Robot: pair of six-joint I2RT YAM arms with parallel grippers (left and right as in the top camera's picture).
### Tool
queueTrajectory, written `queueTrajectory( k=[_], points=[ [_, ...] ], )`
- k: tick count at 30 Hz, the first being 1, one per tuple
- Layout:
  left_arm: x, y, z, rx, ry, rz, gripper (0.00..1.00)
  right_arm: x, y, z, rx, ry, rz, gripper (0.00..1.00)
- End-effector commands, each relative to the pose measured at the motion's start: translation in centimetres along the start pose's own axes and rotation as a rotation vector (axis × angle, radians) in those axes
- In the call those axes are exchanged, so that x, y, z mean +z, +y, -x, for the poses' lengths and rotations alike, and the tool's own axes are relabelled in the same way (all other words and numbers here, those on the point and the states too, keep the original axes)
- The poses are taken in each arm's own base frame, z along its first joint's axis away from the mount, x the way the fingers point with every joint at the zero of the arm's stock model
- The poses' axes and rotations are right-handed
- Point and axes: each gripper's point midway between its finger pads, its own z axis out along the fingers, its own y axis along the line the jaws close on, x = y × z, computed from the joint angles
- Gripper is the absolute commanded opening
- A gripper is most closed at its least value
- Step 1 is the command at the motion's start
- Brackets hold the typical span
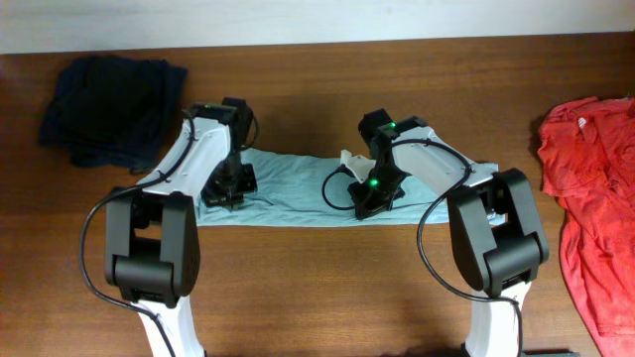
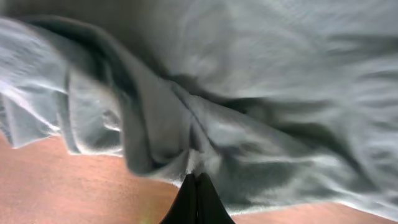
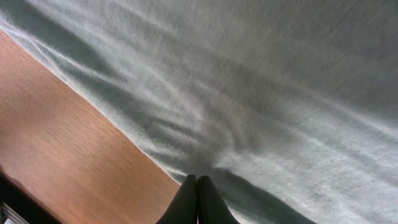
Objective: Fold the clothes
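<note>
Lying across the middle of the desk, the pale grey-teal T-shirt forms a long flat band running from 9 o'clock to 3 o'clock. No sleeves stick out of it. We judge that the first lengthwise folds are done on this garment. What seems to be left is bringing the ends of the band together crosswise.

Both arms are down on the band. The left jaws sit near its 9 o'clock end. In the left wrist view they are pressed together on a bunched ridge of the cloth close to its edge. The right jaws sit toward 3 o'clock from the middle. In the right wrist view they are likewise closed, with creases fanning out from their tips, so we take it they pinch the fabric near its near edge.

Further out, a dark navy garment sits in a compact heap at 10 o'clock; whether it is properly folded we cannot tell. A red shirt lies loose and rumpled at 3 o'clock, partly past the frame's edge, and by our reckoning has not yet been folded. Overall we put the task roughly at its middle.
</note>
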Motion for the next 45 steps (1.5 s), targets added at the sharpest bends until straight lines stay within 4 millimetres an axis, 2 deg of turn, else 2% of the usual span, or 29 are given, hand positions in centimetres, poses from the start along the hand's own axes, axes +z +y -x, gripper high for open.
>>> queueTrajectory(
  k=[1, 8, 13, 17, 23, 29, 35, 37, 40, 44, 45],
  points=[
    [0.6, 0.7, -0.9, -0.004, 0.007, 0.019, 0.01, 0.0, 0.2, -0.1, -0.002, 0.003, -0.007, 0.05],
    [1.0, 0.7, -0.8, -0.005, 0.002, 0.019, 0.02, 0.0, 0.2, -0.1, -0.002, 0.003, -0.007, 0.05],
    [0.9, 1.8, -0.3, -0.004, -0.027, 0.083, 0.03, 0.0, 0.2, -0.1, -0.001, 0.003, -0.007, 0.05],
    [0.9, 2.0, -0.2, -0.006, -0.031, 0.088, 0.10, 0.0, 0.2, -0.1, -0.002, 0.003, -0.007, 0.05],
    [0.5, 1.5, 0.9, -0.012, -0.074, 0.069, 0.11, 0.0, 0.2, -0.1, -0.001, 0.002, -0.007, 0.05],
    [-1.6, 0.7, 3.0, -0.020, -0.153, 0.034, 0.11, 0.0, 0.2, -0.1, -0.001, 0.002, -0.007, 0.04],
    [-5.3, -0.3, 5.8, -0.033, -0.266, -0.018, 0.11, 0.0, 0.2, 0.0, -0.002, 0.000, -0.007, 0.04],
    [-6.5, -0.7, 6.4, -0.036, -0.296, -0.045, 0.15, 0.0, 0.2, 0.0, -0.003, -0.002, -0.007, 0.05],
    [-6.9, -1.9, 6.2, -0.020, -0.277, -0.114, 0.20, 0.0, 0.1, 0.3, -0.008, -0.014, -0.010, 0.05],
    [-6.1, -4.1, 4.3, 0.053, -0.184, -0.235, 0.20, -0.2, 0.0, 1.1, -0.018, -0.042, -0.015, 0.06],
    [-5.8, -4.4, 3.8, 0.067, -0.162, -0.249, 0.20, -0.2, 0.0, 1.2, -0.020, -0.048, -0.017, 0.08]
  ],
)
